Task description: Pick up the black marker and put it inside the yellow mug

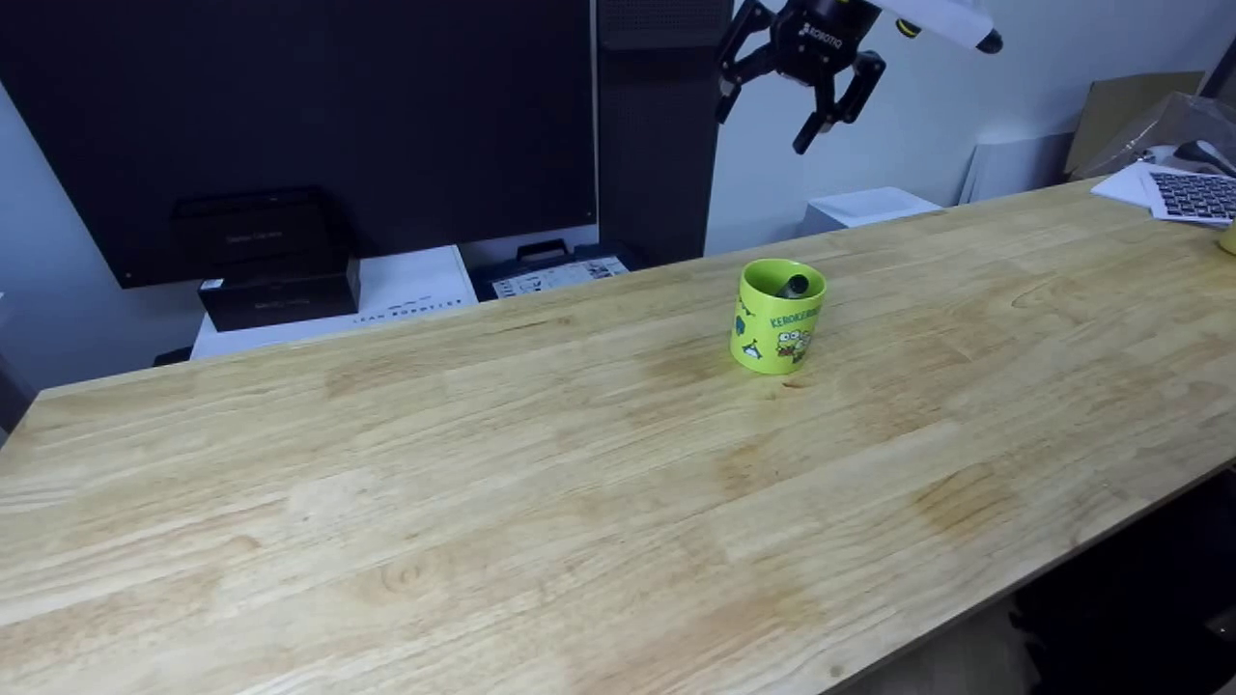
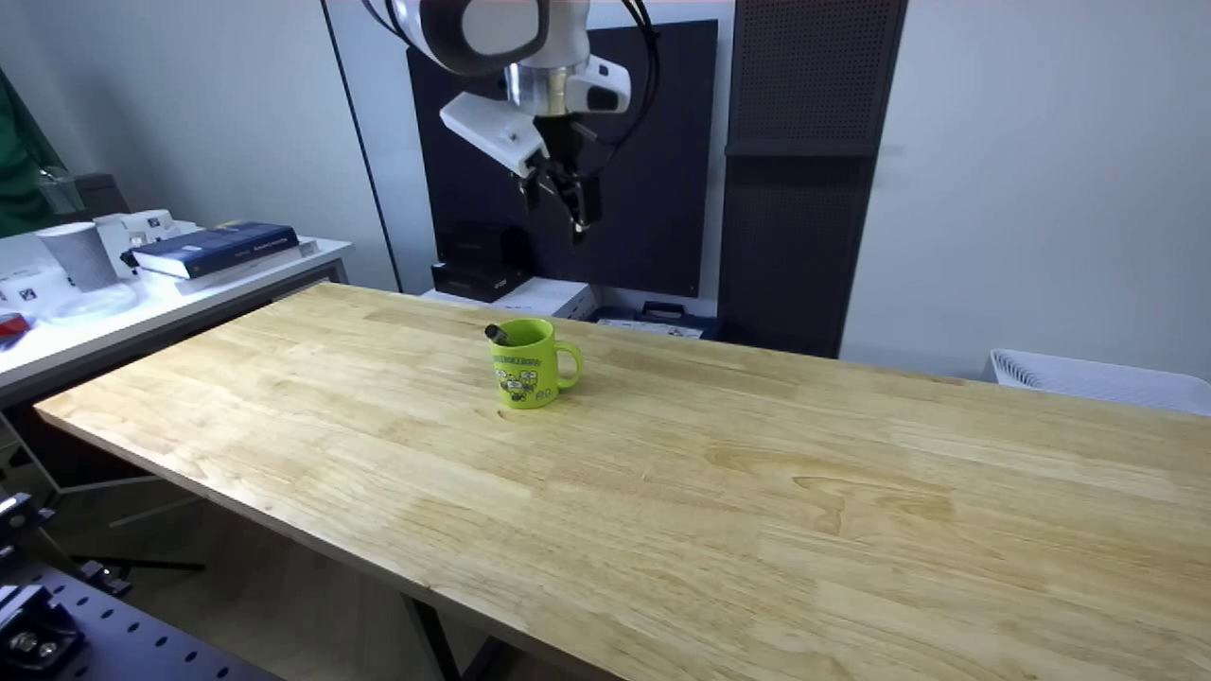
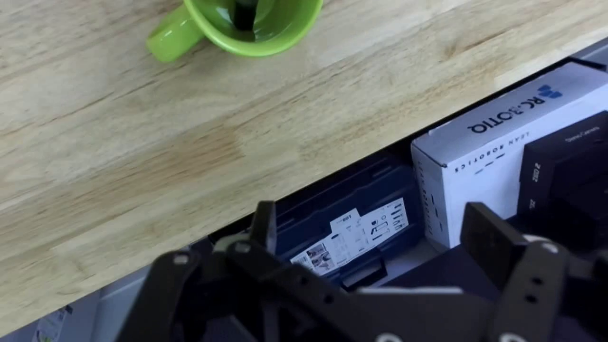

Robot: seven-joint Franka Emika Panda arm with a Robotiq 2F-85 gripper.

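We find the yellow-green, glossy cylindrical mug (image 1: pixel 763 333), printed with cartoon figures, upright on the long, pale wooden table (image 1: pixel 502 463), nearer the wall-side edge than the opposite one. Its loop handle (image 2: pixel 570 364) shows in an exterior view and in the wrist view. We locate the black, thin, stick-shaped marker (image 1: pixel 795 286) inside the mug, tilted, with its upper end at the rim. In an exterior view, that end projects slightly past the rim on the side away from the handle; in the wrist view, we see the dark shaft leading down into the mug. We cannot tell whether its lower end touches the mug's floor. We read the end effector as follows: the black two-finger gripper (image 1: pixel 763 124), mounted on the white jointed arm (image 2: pixel 568 43), hangs higher than the table, well apart from the mug, and its fingers (image 3: pixel 491 240) are spread wide. Through the gap between them, in the wrist view, we see the dark blue case (image 3: pixel 342 202) with a white printed label. Beside this case we note the white cardboard box (image 3: pixel 484 190) with printed lettering, on which the black box (image 1: pixel 280 301) rests. Towards one end of the table lies a white sheet with a black grid pattern (image 1: pixel 1199 196). In an exterior view, we observe the thick blue book (image 2: pixel 216 249) on the white side table (image 2: pixel 151 312), with the grey, cup-shaped cylinder (image 2: pixel 83 257) standing near it
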